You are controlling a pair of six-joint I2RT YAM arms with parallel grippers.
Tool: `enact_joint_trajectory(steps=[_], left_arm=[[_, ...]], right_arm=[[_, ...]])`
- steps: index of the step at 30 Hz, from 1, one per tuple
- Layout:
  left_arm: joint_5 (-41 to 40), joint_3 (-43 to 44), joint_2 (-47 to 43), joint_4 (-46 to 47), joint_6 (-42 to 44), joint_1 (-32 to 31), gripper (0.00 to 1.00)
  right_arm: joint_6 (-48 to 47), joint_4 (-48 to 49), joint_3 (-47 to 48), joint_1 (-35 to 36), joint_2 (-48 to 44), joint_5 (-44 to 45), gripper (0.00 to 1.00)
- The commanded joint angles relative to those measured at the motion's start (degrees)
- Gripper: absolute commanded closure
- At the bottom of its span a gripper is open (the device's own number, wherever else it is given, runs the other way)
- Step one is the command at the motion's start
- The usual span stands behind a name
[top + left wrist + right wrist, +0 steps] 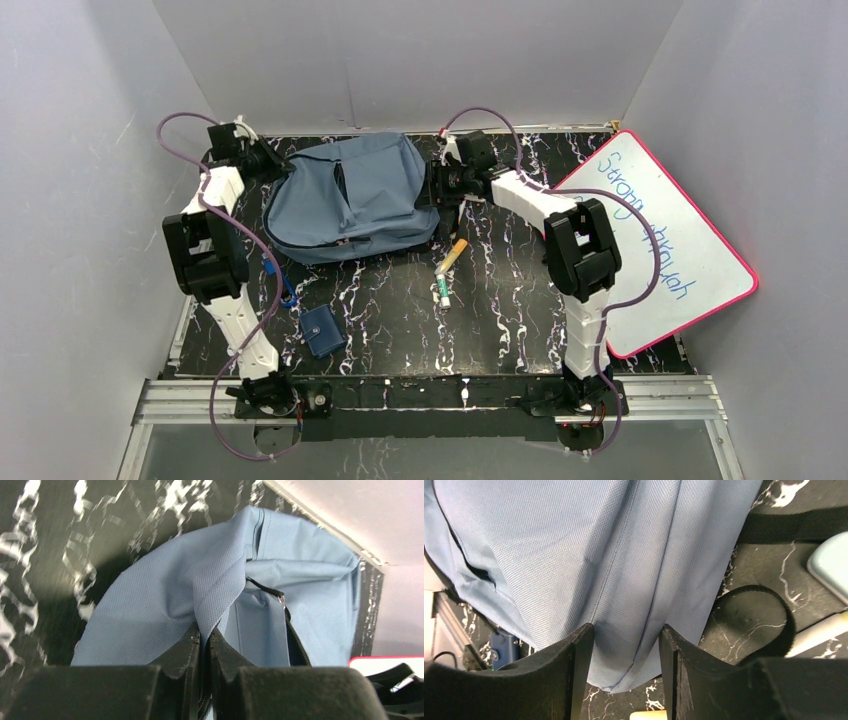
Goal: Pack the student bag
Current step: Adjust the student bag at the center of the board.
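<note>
The student bag (345, 200) is a large slate-blue backpack lying flat at the back middle of the table, with a zipped opening slightly gaping. My left gripper (272, 160) is at the bag's upper left edge. In the left wrist view it (206, 630) is shut on a pinched fold of the bag's fabric (150, 615) beside the black zipper. My right gripper (437, 187) is at the bag's right edge. In the right wrist view its jaws (626, 627) stand apart on either side of a corner of the bag (574, 545), not clamped on it.
A marker with an orange cap (450, 265) lies just in front of the bag's right corner. A small dark-blue pouch (322, 332) sits front left, with a blue item (285, 290) near it. A pink-edged whiteboard (660, 240) leans at the right. A black strap (769, 615) loops beside the right gripper.
</note>
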Motion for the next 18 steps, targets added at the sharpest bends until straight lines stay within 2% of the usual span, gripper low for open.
enact_joint_trajectory(steps=[1,7,13,18], left_arm=[[-5.5,-8.0,-8.3,-1.7,-2.0,0.7,1.00],[-12.4,-19.6,-18.1,0.8,-8.1,1.1,1.00],[-14.1,-31.1,-27.3,3.7,-12.2,1.1,1.00],[-10.9,-36.7,-32.9,5.1,-13.1,1.0,1.00]], right_arm=[[-2.4,0.6,1.6,0.3,-4.1,4.1,0.43],[-2.6,-3.2,7.4,-0.5,-0.7,3.3,0.48],[-4.0,-0.5,-2.1,-0.5,-11.2,12.3,0.37],[-4.1,0.2,-11.9,-0.5,-20.4,16.0,0.34]])
